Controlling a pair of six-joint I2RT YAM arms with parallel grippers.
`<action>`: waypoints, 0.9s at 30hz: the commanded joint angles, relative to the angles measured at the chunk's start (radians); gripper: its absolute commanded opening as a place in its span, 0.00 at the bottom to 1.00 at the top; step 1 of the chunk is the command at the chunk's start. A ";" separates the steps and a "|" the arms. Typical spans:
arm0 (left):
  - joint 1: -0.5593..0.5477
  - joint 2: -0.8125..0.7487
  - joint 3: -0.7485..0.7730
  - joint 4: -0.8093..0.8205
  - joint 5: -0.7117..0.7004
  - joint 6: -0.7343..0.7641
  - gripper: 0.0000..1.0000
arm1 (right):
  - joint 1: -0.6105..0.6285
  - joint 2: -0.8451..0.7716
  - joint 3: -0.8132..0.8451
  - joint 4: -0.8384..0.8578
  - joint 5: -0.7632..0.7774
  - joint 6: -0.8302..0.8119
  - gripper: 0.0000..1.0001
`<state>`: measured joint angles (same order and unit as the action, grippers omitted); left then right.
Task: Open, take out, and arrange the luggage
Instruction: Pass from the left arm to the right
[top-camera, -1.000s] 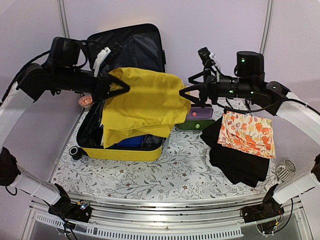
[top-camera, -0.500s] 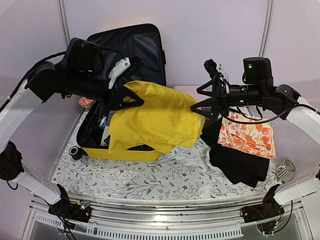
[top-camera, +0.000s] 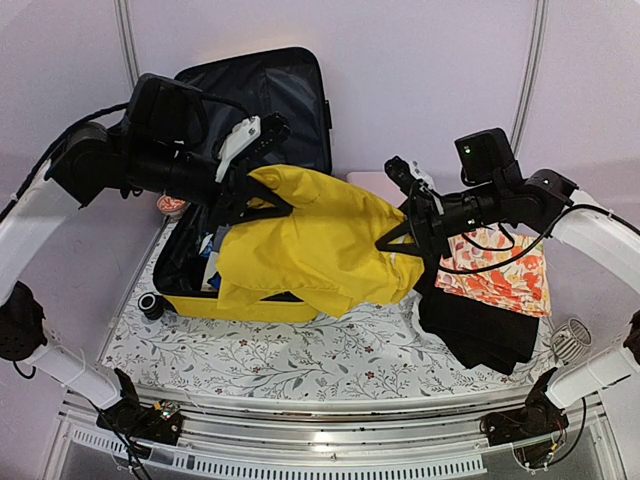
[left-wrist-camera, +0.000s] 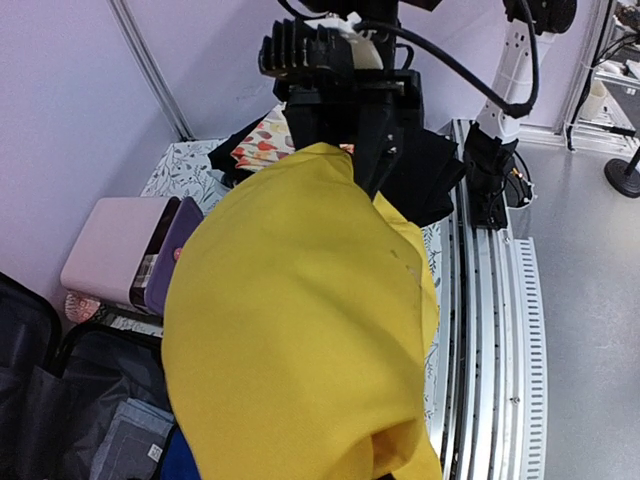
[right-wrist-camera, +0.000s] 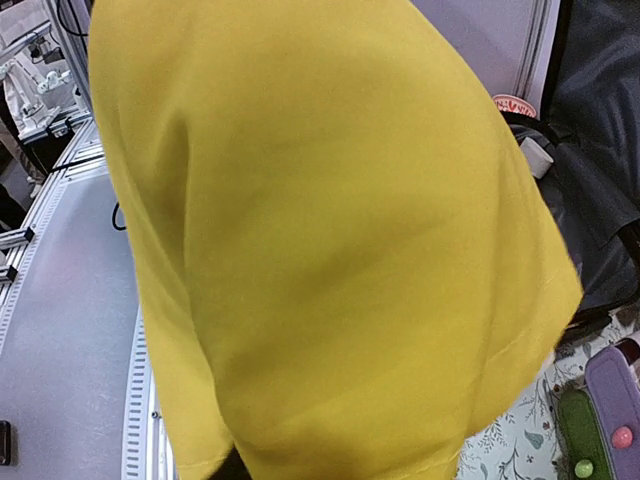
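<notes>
Yellow fabric garment (top-camera: 310, 240) hangs between 2 claws above counter (top-camera: 330, 350) | left claw (top-camera: 243, 192) clamped on its edge | right claw (top-camera: 397, 238) at its far edge, grip cannot be told | risk: a shallow right pinch lets the cloth sag into the glossy yellow hard-shell suitcase (top-camera: 250, 305) | suitcase open at counter's left, black-lined lid upright

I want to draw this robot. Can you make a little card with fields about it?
luggage: open, lid upright
yellow garment: held up over the luggage
left gripper: shut on the yellow garment
right gripper: at the garment's other edge, grip unclear
floral cloth: lying on black cloth, right of the luggage
</notes>
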<state>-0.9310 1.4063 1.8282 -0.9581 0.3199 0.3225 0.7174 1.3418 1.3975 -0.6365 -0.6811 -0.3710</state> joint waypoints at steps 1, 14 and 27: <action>-0.017 -0.043 0.022 0.095 0.062 0.097 0.00 | 0.007 -0.029 0.004 0.008 0.004 0.012 0.06; -0.017 0.010 -0.187 0.559 0.066 -0.011 0.00 | 0.008 -0.262 0.083 -0.300 0.286 0.458 0.02; -0.017 0.279 -0.124 0.960 0.429 -0.297 0.00 | 0.007 -0.432 0.278 -0.726 0.549 0.853 0.01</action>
<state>-0.9642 1.6089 1.6226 -0.1989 0.6048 0.1562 0.7284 0.9573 1.5795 -1.1908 -0.2817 0.3317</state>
